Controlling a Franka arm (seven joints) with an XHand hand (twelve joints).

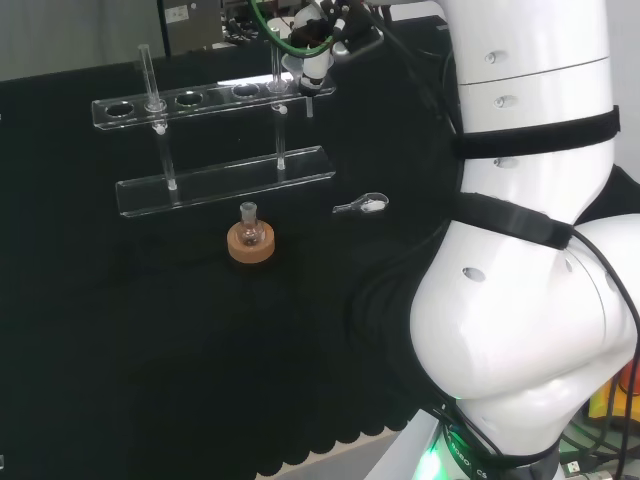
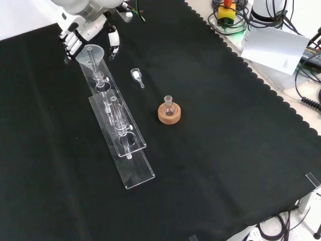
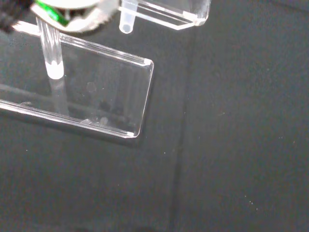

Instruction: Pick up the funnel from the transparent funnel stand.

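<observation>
- One stand (image 2: 131,168) of clear plastic lies on the black cloth (image 2: 225,150): a base plate and an upper shelf with holes, joined by clear posts.
- One funnel (image 2: 92,55) sits in the stand's end hole, the end farthest from the camera in the front view; its wide mouth is up and its stem goes down through the shelf.
- One hand (image 2: 83,31) is at that same end of the stand. In the front view its fingers (image 2: 73,44) hang straight beside the funnel's rim on one side and another digit (image 2: 114,44) hangs on the other side, spread apart with the funnel between them. I cannot tell whether any of them touches the funnel.
- In the head view the hand (image 1: 313,62) is above the stand's (image 1: 225,180) right end.
- One small round flask (image 2: 169,106) stands upright on one cork ring (image 2: 169,115), to the right of the stand in the front view and apart from it.
- One small clear piece (image 2: 137,76) lies on the cloth between the stand and the flask, nearer the stand's funnel end.
- The wrist view looks down on a corner of the stand's base plate (image 3: 96,92).
</observation>
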